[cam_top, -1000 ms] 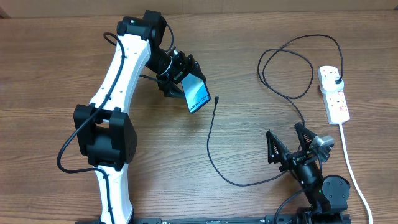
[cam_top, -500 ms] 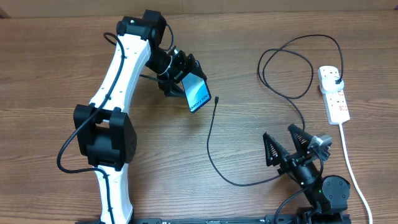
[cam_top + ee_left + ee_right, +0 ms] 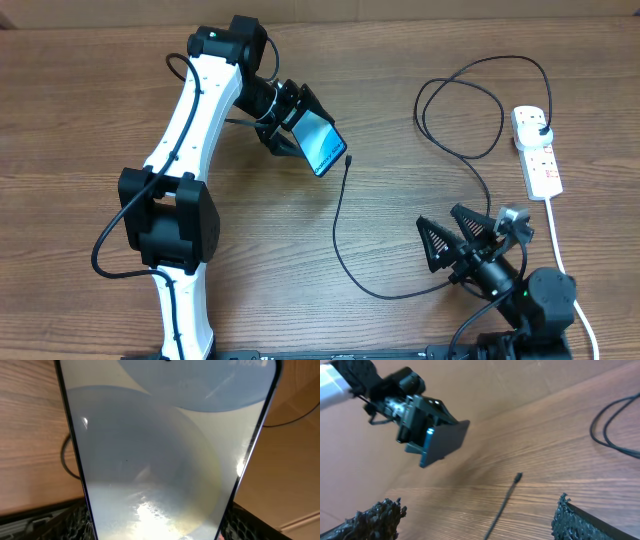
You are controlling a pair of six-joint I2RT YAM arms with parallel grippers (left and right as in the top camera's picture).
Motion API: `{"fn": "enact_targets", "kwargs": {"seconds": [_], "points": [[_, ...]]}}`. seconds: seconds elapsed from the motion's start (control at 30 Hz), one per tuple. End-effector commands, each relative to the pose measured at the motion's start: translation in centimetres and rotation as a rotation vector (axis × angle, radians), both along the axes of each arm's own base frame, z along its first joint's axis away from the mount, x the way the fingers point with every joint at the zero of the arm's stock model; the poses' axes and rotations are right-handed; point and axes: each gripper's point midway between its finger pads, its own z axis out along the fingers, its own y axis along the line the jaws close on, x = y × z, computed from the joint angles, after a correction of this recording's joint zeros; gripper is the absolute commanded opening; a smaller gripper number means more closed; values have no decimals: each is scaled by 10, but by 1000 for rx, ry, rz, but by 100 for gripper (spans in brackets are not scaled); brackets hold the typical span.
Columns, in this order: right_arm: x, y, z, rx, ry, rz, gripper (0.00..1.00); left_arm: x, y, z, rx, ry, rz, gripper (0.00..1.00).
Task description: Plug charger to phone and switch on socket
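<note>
Phone [image 3: 322, 146] corner hangs well above charger [image 3: 335, 235] tip's level, not touching.

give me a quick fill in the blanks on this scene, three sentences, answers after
1. The left gripper holds the ____ off the table.
2. The right gripper grips nothing, and its jaws are ____.
3. The charger lies on the table with its far end plugged into the white ____.

Missing words: phone; open; socket
</note>
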Motion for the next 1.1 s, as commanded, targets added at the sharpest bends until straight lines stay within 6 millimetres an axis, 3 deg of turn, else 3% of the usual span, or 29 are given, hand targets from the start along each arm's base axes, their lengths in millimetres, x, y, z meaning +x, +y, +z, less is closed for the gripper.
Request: {"fn": "enact_targets", "kwargs": {"seconds": [0.0,0.43,0.67,0.9,1.07], "points": [[2,7,23,7,52,41,100,1,-13,26,-107,49,51,66],[19,16,21,-116,415,153,100,-2,-22,40,-181,192,136,69],[17,16,5,-155,638,194,100,-5,-32,60,-304,239,128,69],[21,14,-20,-169,751,198,100,-6,-33,63,-312,268,143,70],[22,14,-27,-168,786,200,100,-6,-35,67,-331,304,158,70]]}}
